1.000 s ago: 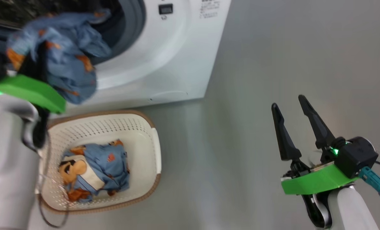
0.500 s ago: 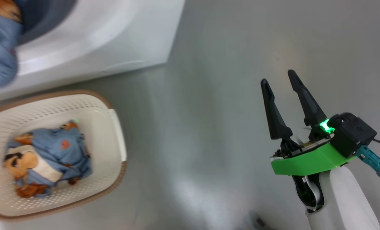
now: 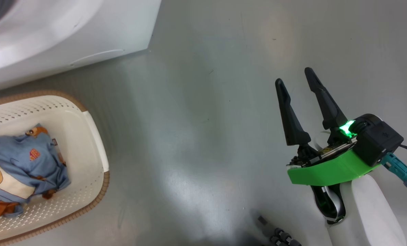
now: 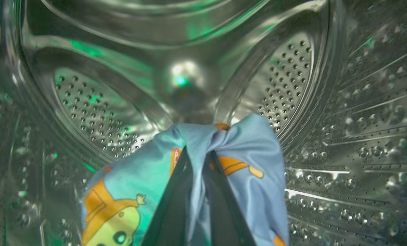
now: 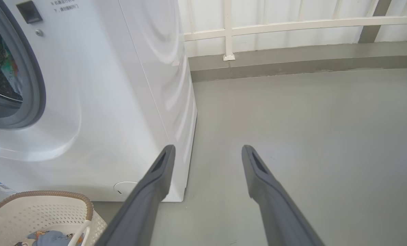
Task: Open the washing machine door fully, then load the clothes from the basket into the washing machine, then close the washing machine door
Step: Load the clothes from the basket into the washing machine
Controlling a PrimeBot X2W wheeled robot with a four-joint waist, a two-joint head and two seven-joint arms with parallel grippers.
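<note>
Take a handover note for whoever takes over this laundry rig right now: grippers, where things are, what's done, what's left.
Left gripper: shut on a blue garment, inside the drum.
Right gripper: open, empty, over the floor.
Basket sits by the washer; one more blue piece lies in it.
Done: washer mouth uncovered, first garment carried in.
Left: release it, load the basket piece, close the door.

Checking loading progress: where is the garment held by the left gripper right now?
In the left wrist view, the garment is clamped in the left gripper at bottom centre, inside the washing machine drum, not yet released.
</note>
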